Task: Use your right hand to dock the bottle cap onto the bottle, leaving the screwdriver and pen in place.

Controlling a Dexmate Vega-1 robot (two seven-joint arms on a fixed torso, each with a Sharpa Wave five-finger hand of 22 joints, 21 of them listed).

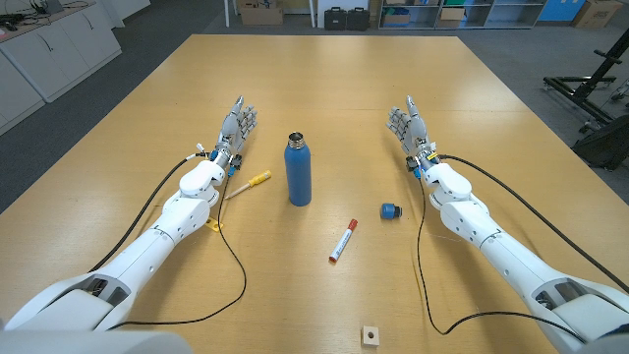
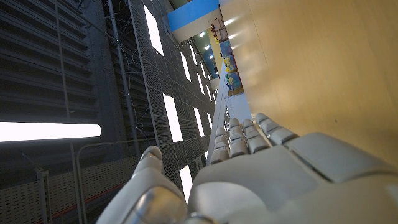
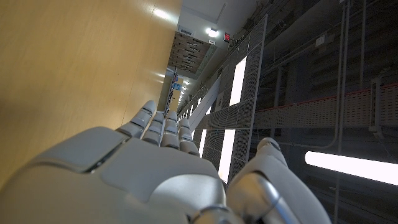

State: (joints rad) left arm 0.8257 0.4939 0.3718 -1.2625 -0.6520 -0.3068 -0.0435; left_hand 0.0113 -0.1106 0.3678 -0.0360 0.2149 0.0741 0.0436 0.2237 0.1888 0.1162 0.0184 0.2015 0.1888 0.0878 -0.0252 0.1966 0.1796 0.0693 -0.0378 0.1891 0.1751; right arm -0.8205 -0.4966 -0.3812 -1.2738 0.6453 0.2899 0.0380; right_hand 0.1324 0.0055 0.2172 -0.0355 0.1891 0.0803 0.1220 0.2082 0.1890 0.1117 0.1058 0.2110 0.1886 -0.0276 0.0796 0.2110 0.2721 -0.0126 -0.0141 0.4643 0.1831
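Cap: it lies on the table toward the near edge, right of the middle, small and blue-dark, apart from everything else. The bottle stands upright near the table's middle, its mouth open and bare, so the docking is not yet done.

The relation that matters: the cap sits nearer the near edge than the right hand, and slightly toward the middle of the table from it, close beside that arm's forearm. The right hand's fingers reach toward the far edge, away from the cap, so I judge the hand must draw back toward the near edge and turn inward before it can close on the cap. The right arm is plainly the nearer one to the cap; the left hand is well apart from it, beyond the bottle.

The right hand holds nothing, fingers extended and loosely together, thumb apart. The left hand is likewise free of any object, fingers extended.

The screwdriver, yellow-handled, lies just beside the left wrist, left of the bottle. The pen, red-capped, lies between the bottle and the near edge, just left of the cap, its long axis slanting toward the far right corner.
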